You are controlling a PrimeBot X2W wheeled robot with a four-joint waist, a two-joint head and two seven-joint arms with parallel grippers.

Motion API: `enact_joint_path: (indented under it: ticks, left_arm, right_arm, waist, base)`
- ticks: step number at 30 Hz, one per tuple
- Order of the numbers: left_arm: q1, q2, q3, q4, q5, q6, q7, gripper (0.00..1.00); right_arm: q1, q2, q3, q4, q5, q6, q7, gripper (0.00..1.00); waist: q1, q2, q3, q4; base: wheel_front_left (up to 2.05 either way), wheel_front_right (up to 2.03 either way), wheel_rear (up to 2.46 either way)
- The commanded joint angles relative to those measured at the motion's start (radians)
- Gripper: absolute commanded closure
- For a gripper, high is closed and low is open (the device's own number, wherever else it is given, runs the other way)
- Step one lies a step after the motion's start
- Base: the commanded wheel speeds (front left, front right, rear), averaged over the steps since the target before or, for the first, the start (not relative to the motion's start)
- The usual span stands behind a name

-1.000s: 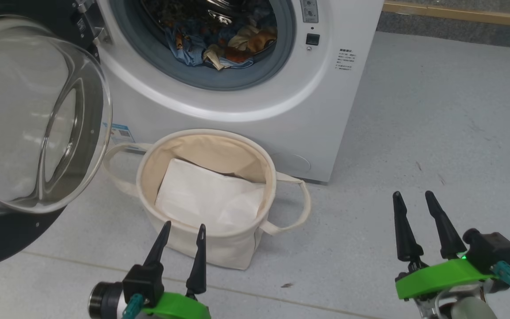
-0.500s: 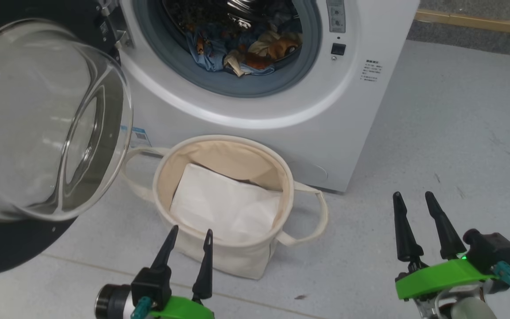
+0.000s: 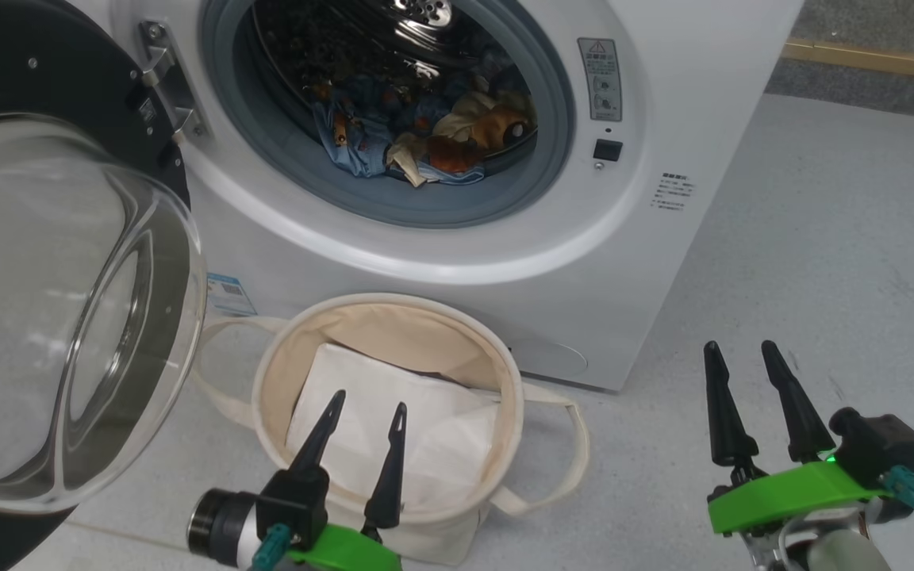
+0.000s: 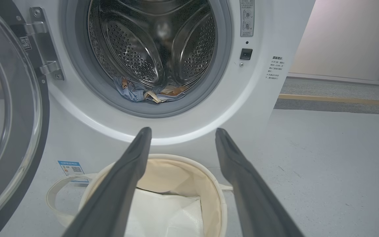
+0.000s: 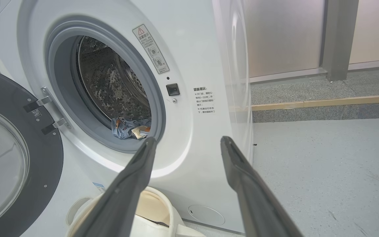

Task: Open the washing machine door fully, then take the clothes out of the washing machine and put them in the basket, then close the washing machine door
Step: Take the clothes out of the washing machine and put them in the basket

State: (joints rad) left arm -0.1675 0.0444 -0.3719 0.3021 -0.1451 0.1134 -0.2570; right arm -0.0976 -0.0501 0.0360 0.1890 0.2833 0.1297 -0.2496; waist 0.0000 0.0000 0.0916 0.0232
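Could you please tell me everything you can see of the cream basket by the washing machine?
The basket is a round, soft cream fabric tub with a loop handle on each side. It stands upright and open on the grey floor, close in front of the washing machine, below its drum opening. A flat white sheet lies inside.

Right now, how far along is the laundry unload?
Done: the washing machine door stands swung wide open. In hand: nothing yet; the left gripper hovers open above the basket, the right gripper is open off to the side, both empty. Left: the clothes still lie in the washing machine drum, the basket holds just a white sheet, and the door is yet to be closed.
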Motion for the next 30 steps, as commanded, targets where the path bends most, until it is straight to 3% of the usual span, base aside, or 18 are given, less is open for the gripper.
enact_joint_path:
  ticks: [1, 30]
  left_arm:
    - [-0.027, 0.006, 0.026, -0.029, 0.011, 0.0, -0.005, 0.0]
    - [-0.028, 0.006, 0.035, -0.055, 0.016, 0.03, -0.005, 0.0]
  right_arm:
    - [-0.034, 0.0, 0.022, -0.031, 0.004, 0.001, -0.012, 0.0]
    - [-0.032, 0.0, 0.045, -0.035, -0.006, 0.001, -0.012, 0.0]
  waist:
    - [0.0, 0.0, 0.001, 0.001]
    - [0.0, 0.0, 0.014, 0.0]
  base:
    - [0.84, -0.84, 0.0]
    - [0.07, -0.07, 0.0]
